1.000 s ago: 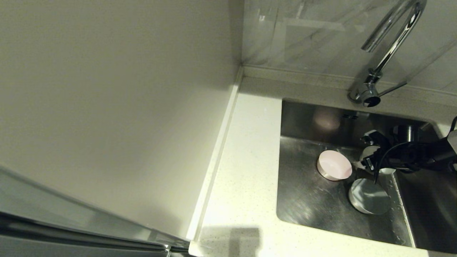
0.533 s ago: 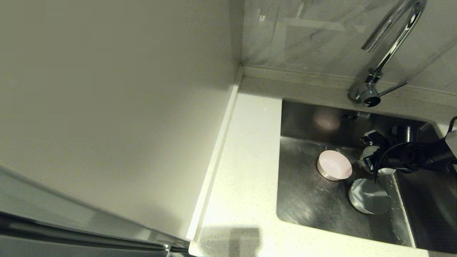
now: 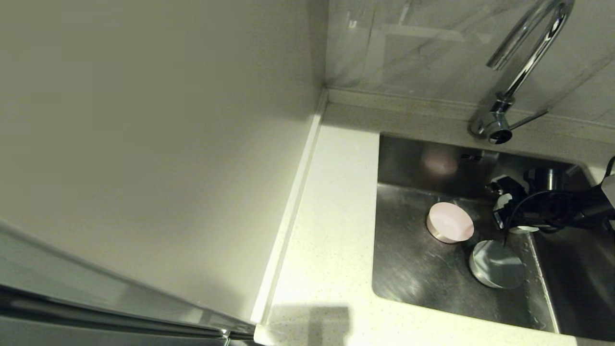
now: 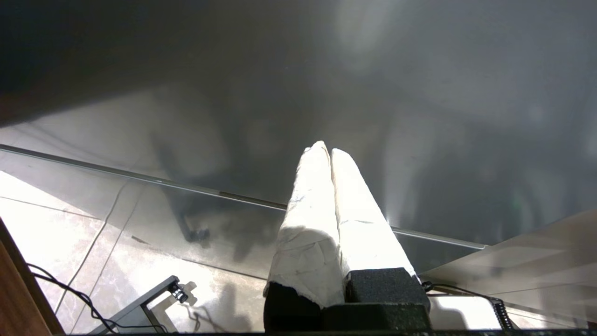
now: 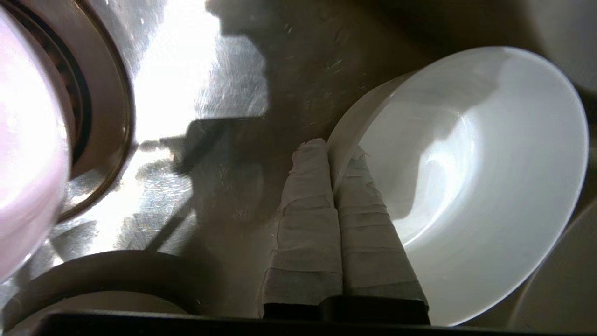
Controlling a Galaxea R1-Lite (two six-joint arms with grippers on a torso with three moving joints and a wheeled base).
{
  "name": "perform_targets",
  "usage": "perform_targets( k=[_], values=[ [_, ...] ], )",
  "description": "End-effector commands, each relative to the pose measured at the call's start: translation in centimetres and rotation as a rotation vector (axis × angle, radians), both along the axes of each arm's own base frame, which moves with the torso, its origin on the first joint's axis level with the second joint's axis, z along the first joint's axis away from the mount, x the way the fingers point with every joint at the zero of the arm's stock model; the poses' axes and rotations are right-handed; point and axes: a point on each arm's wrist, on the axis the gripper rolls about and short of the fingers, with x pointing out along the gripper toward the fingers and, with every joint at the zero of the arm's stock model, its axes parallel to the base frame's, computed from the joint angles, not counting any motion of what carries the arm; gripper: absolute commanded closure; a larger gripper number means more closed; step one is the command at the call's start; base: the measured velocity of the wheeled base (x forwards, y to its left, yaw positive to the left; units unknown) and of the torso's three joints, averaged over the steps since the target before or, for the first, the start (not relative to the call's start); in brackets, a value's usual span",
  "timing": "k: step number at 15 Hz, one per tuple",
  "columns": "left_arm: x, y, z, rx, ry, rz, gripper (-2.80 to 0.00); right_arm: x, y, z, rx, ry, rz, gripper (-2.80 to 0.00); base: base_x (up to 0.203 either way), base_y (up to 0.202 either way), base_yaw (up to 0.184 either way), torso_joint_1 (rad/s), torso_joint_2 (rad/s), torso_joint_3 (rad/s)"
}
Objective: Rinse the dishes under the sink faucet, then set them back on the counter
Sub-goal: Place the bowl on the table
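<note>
Brushed, scratched steel sink point(image 3: 413, 274), glossy chrome faucet point(image 3: 521, 67), smooth glazed white bowl point(image 5: 471, 177), speckled matt stone-like counter point(image 3: 331, 230).

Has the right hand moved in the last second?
Yes, slightly. The right hand, pinching the white bowl, has drawn back rightward, away from the unmoved pink bowl in the sink.

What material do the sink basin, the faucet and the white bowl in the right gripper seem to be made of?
Sink: brushed stainless steel, judging by fine scratch lines and dull reflections.
Faucet: polished chrome-like metal with mirror highlights.
White bowl, pinched at its rim by the right gripper: smooth and glossy, probably glazed ceramic, though melamine cannot be excluded.
</note>
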Motion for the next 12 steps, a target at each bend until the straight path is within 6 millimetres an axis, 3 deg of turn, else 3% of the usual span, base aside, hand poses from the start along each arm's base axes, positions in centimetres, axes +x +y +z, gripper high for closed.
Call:
perform_targets(
  k=[1, 3, 5, 10, 12],
  values=[
    [0.0, 0.0, 0.0, 0.0, -0.004, 0.001, 0.0, -0.4, 0.1, 1.9, -0.013, -0.034, 0.002, 0.0, 0.0, 0.0, 0.0, 0.0, 0.0, 0.0],
    [0.0, 0.0, 0.0, 0.0, -0.004, -0.001, 0.0, -2.0, 0.7, 4.0, -0.003, -0.048, -0.006, 0.0, 0.0, 0.0, 0.0, 0.0, 0.0, 0.0],
    [0.0, 0.0, 0.0, 0.0, -0.004, 0.0, 0.0, -5.2, 1.7, 6.4, 0.019, -0.051, -0.017, 0.0, 0.0, 0.0, 0.0, 0.0, 0.0, 0.0],
    [0.0, 0.0, 0.0, 0.0, -0.004, 0.0, 0.0, -14.9, 3.9, 13.4, 0.138, -0.154, 0.042, 0.0, 0.0, 0.0, 0.0, 0.0, 0.0, 0.0],
    [0.0, 0.0, 0.0, 0.0, -0.004, 0.0, 0.0, -18.7, 3.9, 14.1, 0.322, -0.042, 0.106, 0.0, 0.0, 0.0, 0.0, 0.0, 0.0, 0.0]
  ],
)
